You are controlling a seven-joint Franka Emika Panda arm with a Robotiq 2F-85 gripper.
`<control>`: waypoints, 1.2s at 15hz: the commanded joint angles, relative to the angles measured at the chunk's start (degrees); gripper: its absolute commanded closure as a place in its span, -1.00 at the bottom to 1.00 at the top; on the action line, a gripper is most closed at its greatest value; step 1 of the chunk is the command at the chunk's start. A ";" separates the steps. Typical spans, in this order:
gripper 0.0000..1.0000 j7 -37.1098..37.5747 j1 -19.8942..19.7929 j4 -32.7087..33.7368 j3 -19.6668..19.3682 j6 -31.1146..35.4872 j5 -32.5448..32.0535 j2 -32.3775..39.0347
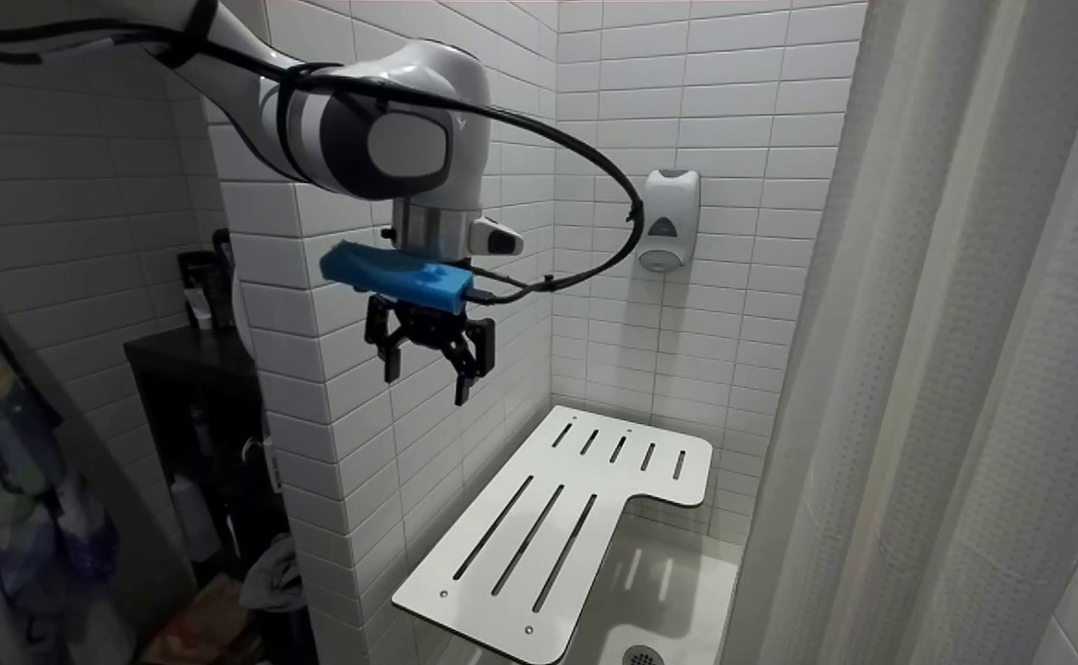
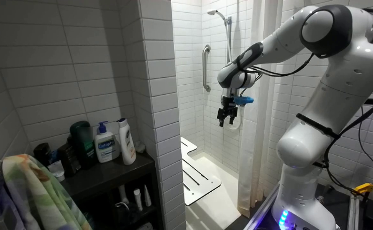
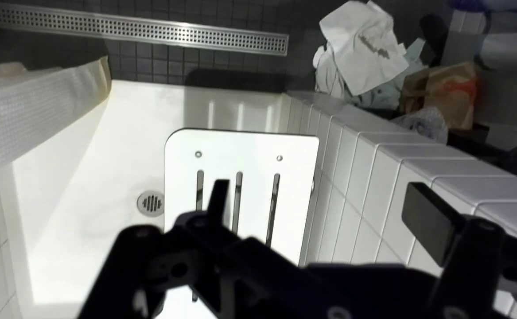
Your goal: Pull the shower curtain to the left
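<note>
The shower curtain [image 1: 945, 369] is a tall white sheet with soft vertical folds at the right of an exterior view. It also hangs behind the arm in an exterior view [image 2: 248, 153], and its lower part shows at the left edge of the wrist view [image 3: 28, 115]. My gripper [image 1: 428, 383] points down with its fingers spread and nothing between them. It also shows in an exterior view [image 2: 226, 122] and in the wrist view [image 3: 320, 208]. It is well apart from the curtain, up near the tiled partition wall and above the level of the slatted seat.
A white slatted fold-down seat [image 1: 539, 536] juts out below the gripper. A tiled partition wall [image 2: 160, 105] stands beside it. A soap dispenser [image 1: 671, 217] and a grab bar [image 2: 205, 68] are on the walls. A dark shelf [image 2: 109, 172] holds several bottles.
</note>
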 commanded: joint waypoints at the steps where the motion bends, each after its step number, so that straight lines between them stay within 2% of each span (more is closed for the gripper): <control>1: -1.00 -2.57 -2.26 -5.26 -0.88 10.51 -0.36 -4.94; 7: -1.00 -2.13 -4.48 -11.28 -1.97 31.96 -3.33 -8.30; 13: -1.00 -0.12 -6.27 -13.68 -2.68 47.81 -6.27 -6.93; 15: -1.00 0.76 -7.66 -13.22 -2.09 44.51 -7.89 -6.58; 16: -1.00 0.38 -5.71 -13.27 -3.26 45.28 -6.86 -7.02; 18: -1.00 0.61 -6.35 -13.41 -3.17 44.91 -7.52 -6.96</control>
